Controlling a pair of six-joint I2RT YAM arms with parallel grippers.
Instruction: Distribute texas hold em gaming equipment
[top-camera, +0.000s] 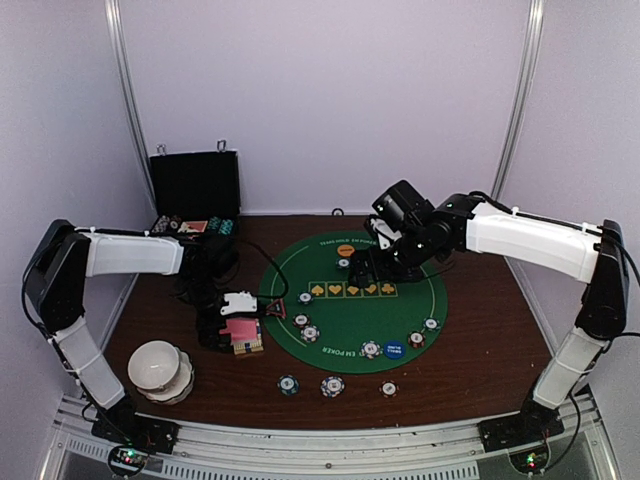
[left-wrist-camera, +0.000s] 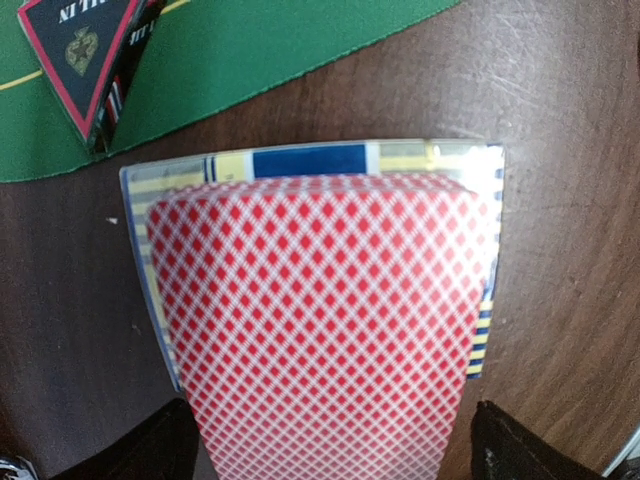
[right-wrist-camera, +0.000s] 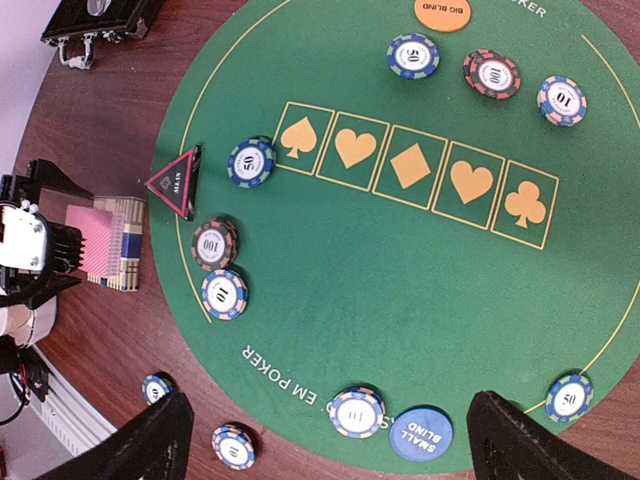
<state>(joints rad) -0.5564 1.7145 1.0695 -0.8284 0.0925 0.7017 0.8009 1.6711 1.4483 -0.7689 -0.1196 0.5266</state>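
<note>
Green mat (right-wrist-camera: 400, 300) "EM POKER" | chips (right-wrist-camera: 252, 162) marked 10, 50, 100, on and off mat | orange button (right-wrist-camera: 441, 10) "BIG BLIND", blue button (right-wrist-camera: 420, 433) "SMALL BLIND" | triangle (right-wrist-camera: 172, 183) "ALL IN" at mat edge | cards (left-wrist-camera: 320, 320) on box (left-wrist-camera: 310, 160) beside mat, under left gripper (left-wrist-camera: 335, 445), spread, empty | right gripper (right-wrist-camera: 330, 425) over mat, spread, empty

Cards (left-wrist-camera: 320, 330) red-white lattice; mat (right-wrist-camera: 400, 300) green; triangle marker (right-wrist-camera: 172, 183) black, red-edged; button (right-wrist-camera: 420, 432) blue.
</note>
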